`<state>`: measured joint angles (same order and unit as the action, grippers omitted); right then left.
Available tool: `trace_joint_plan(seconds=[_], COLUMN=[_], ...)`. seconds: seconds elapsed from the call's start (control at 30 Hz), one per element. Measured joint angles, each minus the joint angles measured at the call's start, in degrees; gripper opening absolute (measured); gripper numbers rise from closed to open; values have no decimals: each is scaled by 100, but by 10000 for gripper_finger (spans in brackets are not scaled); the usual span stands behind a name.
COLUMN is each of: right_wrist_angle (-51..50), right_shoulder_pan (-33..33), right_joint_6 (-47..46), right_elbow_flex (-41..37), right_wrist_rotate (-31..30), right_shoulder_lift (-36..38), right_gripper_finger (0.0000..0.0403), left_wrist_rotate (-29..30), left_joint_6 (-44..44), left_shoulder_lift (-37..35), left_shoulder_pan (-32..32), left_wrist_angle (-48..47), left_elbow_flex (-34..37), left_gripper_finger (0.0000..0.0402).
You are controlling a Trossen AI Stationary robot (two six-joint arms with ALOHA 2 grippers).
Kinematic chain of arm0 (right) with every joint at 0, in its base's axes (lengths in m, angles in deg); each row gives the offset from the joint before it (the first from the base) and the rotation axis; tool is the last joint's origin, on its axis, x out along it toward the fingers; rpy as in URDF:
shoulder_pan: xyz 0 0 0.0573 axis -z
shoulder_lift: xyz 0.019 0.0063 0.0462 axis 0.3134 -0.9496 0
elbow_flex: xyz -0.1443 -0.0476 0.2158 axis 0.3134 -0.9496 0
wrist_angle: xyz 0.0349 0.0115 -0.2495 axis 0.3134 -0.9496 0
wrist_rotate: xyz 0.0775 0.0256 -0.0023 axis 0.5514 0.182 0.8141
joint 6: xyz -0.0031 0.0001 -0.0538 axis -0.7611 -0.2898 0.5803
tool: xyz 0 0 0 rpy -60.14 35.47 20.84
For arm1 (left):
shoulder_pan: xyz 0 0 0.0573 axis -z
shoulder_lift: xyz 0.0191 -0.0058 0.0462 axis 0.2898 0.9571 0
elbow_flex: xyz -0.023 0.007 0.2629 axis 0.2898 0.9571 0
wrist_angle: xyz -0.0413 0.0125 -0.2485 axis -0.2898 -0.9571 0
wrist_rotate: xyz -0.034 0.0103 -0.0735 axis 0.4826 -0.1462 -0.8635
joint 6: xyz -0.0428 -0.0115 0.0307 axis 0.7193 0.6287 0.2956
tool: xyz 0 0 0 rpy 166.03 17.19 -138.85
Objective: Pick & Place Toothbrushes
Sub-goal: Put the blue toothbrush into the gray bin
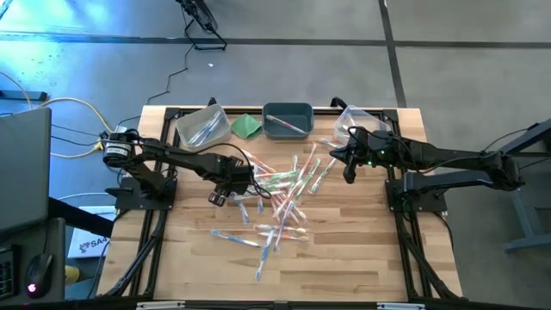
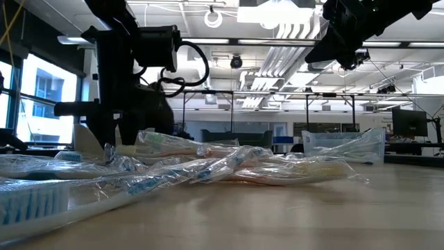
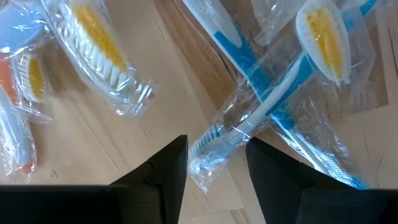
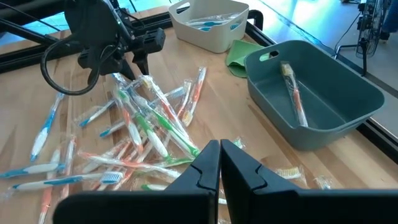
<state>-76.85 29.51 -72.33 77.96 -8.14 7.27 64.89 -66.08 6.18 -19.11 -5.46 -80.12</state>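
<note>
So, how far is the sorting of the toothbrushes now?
Early stage. Done: a few toothbrushes lie in the white bin, and one in the grey bin. In hand: the left gripper is open, down over a wrapped blue toothbrush, not gripping it. The right gripper is shut and empty, above the table. Left: the big pile on the table.

The left arm reaches in from the bench's left edge, its claw [image 1: 244, 183] low over the middle with fingers [image 3: 166, 168] spread apart and pointing down. The right arm stretches in from the right, its claw [image 1: 348, 175] raised, fingers [image 4: 203, 167] pressed together.
</note>
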Motion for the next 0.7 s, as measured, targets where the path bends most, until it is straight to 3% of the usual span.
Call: trace_joint_plan(seconds=[0.7], right_wrist_angle=[-4], right_shoulder_pan=[2], right_joint_6=[0], right_elbow_flex=[0], right_wrist_rotate=[0], right_shoulder_lift=[0], right_gripper_finger=[5], left_wrist_rotate=[-539], left_joint_6=[2], left_shoulder_lift=[-2], left_shoulder_pan=[2], left_wrist_angle=[-12], left_elbow_flex=[-2], left_gripper_finger=[15])
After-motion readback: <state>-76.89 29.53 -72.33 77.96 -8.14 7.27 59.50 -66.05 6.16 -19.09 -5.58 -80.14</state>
